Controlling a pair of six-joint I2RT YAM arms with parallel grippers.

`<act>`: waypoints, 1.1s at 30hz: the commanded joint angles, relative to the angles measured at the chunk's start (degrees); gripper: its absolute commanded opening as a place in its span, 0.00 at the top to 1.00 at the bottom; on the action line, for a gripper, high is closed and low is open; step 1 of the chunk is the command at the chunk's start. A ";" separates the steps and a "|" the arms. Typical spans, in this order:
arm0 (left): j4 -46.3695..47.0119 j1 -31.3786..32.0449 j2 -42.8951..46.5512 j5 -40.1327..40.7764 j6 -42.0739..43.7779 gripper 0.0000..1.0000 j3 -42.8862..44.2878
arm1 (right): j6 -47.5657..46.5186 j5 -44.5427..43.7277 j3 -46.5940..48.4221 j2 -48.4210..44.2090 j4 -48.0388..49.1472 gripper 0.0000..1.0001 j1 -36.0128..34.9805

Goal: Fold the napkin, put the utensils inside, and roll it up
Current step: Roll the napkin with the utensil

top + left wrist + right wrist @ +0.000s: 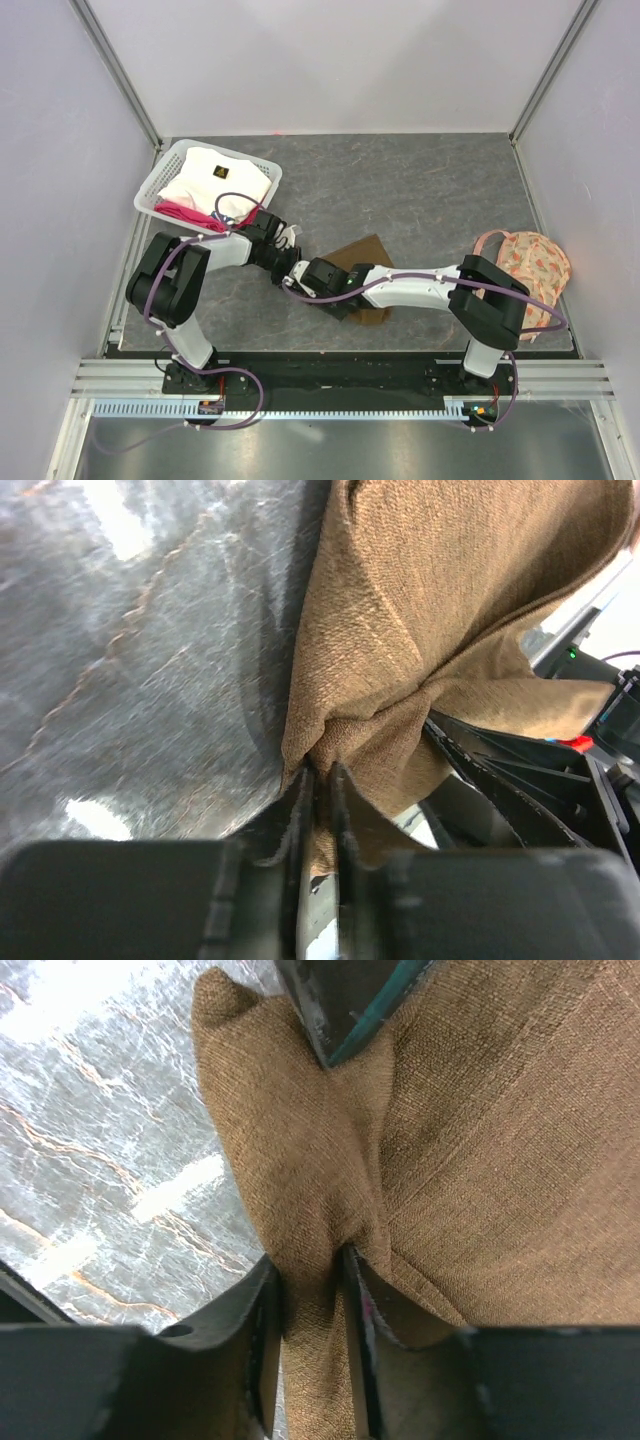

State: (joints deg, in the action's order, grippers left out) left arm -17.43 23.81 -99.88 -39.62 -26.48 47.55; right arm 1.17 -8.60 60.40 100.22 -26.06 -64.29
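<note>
- The napkin (358,250) lies near the middle of the table (430,190), partly under both arms. Its left side is gathered up where the two wrists meet.
- The left gripper (318,780) has its fingers almost together, with a thin fold of the napkin pinched between them.
- The right gripper (310,1270) holds a thicker bunch of the same cloth, which fills the gap between its fingers.
- The cloth is olive-brown with a coarse, visible weave and no pattern. It creases and puckers around each grip.
- We judge it light, soft and limp, so it will sag and not keep a shape alone. It does not look slippery.
- It is better to take it at a corner or along an edge, because a grip in the middle only bunches it.
- The table is grey, veined like stone, and a little shiny.
- We find no utensil in any view.
</note>
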 commanded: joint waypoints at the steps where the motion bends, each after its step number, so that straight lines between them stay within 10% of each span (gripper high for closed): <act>1: -1.73 -0.61 4.59 7.62 1.70 0.63 0.17 | 1.20 10.69 -3.01 1.82 -0.13 0.69 1.53; 9: -1.38 -1.31 15.13 16.83 0.03 0.36 -4.04 | 1.73 25.37 -3.27 -0.99 -0.04 0.73 6.19; 21: 20.58 -1.23 29.47 8.70 -5.16 0.35 -18.89 | 0.76 40.76 -6.35 0.14 4.96 0.75 14.10; 33: 33.16 -1.23 21.66 0.33 -6.92 0.39 -20.66 | -0.64 49.99 -5.03 6.03 5.85 0.76 19.82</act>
State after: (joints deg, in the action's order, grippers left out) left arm 8.43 22.59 -75.37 -34.89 -31.59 26.63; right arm 1.87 39.05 55.59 102.61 -19.70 -45.32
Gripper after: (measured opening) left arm 0.640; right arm 0.249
